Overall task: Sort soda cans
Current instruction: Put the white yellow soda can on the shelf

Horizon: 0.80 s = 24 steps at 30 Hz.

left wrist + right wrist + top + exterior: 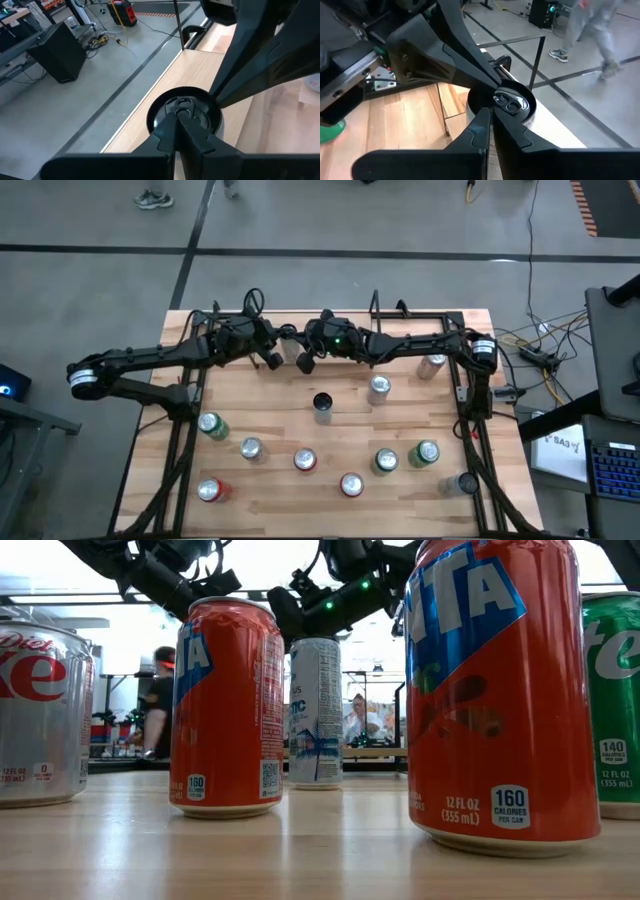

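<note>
Under both claws, table's far edge | we are hovering left gripper (179, 116) and right gripper (490, 111), fingers pinched together, empty, over a black-topped can (304, 350) | we are judging: open wide before descending.

On the pale striped wooden plank table (400, 430), two orange cylindrical metal cans with blue panels (225, 705), a green one at three o'clock (612, 700), a silver-white one with red lettering at nine o'clock (40, 715)
</note>
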Each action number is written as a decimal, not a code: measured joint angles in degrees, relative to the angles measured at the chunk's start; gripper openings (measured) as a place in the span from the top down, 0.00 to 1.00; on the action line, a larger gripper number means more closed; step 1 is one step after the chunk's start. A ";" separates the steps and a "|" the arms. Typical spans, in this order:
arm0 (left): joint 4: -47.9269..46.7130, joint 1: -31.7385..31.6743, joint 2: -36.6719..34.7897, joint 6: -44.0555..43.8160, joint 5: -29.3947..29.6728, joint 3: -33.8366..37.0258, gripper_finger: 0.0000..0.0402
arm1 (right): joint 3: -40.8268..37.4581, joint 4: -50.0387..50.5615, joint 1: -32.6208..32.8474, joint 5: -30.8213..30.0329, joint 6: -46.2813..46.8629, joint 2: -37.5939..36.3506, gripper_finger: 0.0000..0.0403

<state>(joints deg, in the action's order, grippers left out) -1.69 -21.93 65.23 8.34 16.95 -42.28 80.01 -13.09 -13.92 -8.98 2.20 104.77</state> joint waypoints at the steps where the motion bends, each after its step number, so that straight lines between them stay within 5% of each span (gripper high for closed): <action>1: 0.00 0.08 0.00 -0.47 -0.02 0.00 1.00 | 0.00 0.12 -0.01 -0.02 0.03 0.00 0.97; 24: -0.34 0.63 -0.07 -5.02 -0.02 -0.48 1.00 | 0.00 0.32 -1.11 -0.08 0.83 -0.07 0.97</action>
<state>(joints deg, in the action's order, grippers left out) -2.03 -21.30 65.17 3.31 16.93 -42.76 80.01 -12.77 -15.03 -9.06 3.03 104.70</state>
